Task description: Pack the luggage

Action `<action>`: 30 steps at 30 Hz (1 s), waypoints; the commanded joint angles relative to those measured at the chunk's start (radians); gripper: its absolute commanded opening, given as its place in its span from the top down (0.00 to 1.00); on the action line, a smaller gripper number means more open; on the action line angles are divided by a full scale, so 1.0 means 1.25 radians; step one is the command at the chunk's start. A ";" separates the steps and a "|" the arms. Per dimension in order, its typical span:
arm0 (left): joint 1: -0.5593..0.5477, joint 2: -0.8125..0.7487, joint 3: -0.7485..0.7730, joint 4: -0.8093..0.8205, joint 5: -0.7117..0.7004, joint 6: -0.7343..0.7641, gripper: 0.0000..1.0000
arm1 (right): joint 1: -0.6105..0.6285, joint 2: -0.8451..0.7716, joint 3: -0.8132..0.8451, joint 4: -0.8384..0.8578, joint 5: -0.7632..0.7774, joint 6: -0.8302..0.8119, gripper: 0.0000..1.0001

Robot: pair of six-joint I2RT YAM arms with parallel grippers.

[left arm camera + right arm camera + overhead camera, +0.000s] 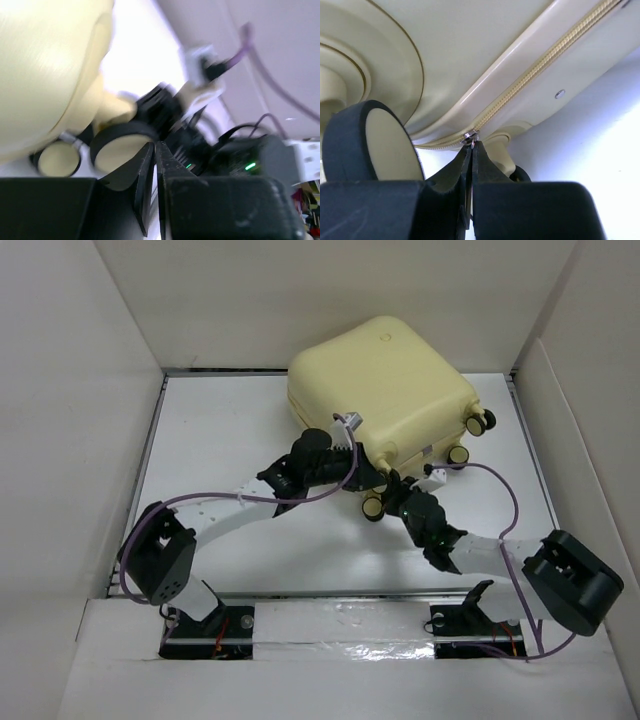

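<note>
The luggage (385, 390), a pale yellow hard-shell suitcase, lies zipped at the back of the table with its wheels toward the right. My right gripper (471, 145) is shut on the metal zipper pull (470, 136) at the near corner, beside a black-and-yellow wheel (375, 145). From above, the right gripper (392, 492) sits next to that wheel (372, 507). My left gripper (352, 472) is at the suitcase's near edge, just left of the right one. Its tips (156, 146) are shut with nothing between them, close to a wheel (120, 150) and the shell (45, 75).
White walls (80, 390) box in the table on the left, back and right. Two more wheels (483, 422) (459, 453) stick out on the suitcase's right side. Purple cables (510, 540) loop along both arms. The right arm's wrist (200, 95) is just ahead of the left gripper.
</note>
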 commanded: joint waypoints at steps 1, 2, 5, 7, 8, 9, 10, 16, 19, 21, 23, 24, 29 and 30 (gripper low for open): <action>-0.014 0.070 0.065 0.150 -0.116 0.019 0.94 | 0.144 0.032 0.023 0.247 -0.192 -0.015 1.00; -0.014 0.067 0.059 0.153 -0.101 0.017 0.94 | 0.144 0.058 0.023 0.261 -0.202 -0.014 1.00; -0.006 0.047 0.031 0.155 -0.092 0.007 0.92 | 0.144 0.074 0.020 0.296 -0.237 -0.024 0.97; 0.005 0.018 0.006 0.172 -0.089 -0.005 0.90 | 0.144 0.027 0.018 0.219 -0.222 -0.042 0.66; 0.019 0.009 -0.019 0.179 -0.084 -0.009 0.89 | 0.144 0.003 0.018 0.138 -0.215 -0.050 0.54; 0.019 -0.003 -0.034 0.193 -0.081 -0.011 0.89 | 0.144 -0.055 0.018 0.087 -0.204 -0.066 0.39; 0.032 -0.026 -0.049 0.196 -0.081 -0.012 0.89 | 0.151 -0.091 0.018 0.040 -0.185 -0.072 0.33; 0.077 -0.161 -0.165 0.232 -0.087 -0.030 0.85 | 0.158 -0.355 -0.001 -0.283 -0.125 -0.098 0.10; 0.085 -0.245 -0.228 0.226 -0.137 -0.028 0.82 | 0.158 -0.451 0.014 -0.380 -0.104 -0.101 0.02; 0.085 -0.289 -0.287 0.225 -0.188 -0.033 0.80 | 0.158 -0.472 0.030 -0.405 -0.097 -0.117 0.00; 0.085 -0.340 -0.347 0.225 -0.217 -0.031 0.78 | 0.158 -0.452 0.070 -0.412 -0.067 -0.141 0.00; 0.085 -0.354 -0.363 0.216 -0.225 -0.028 0.77 | 0.158 -0.434 0.090 -0.425 -0.054 -0.170 0.00; 0.085 -0.388 -0.471 0.216 -0.240 -0.012 0.76 | 0.158 -0.271 0.237 -0.493 0.017 -0.219 0.00; 0.085 -0.387 -0.481 0.229 -0.238 -0.012 0.76 | 0.158 -0.221 0.278 -0.505 0.021 -0.234 0.00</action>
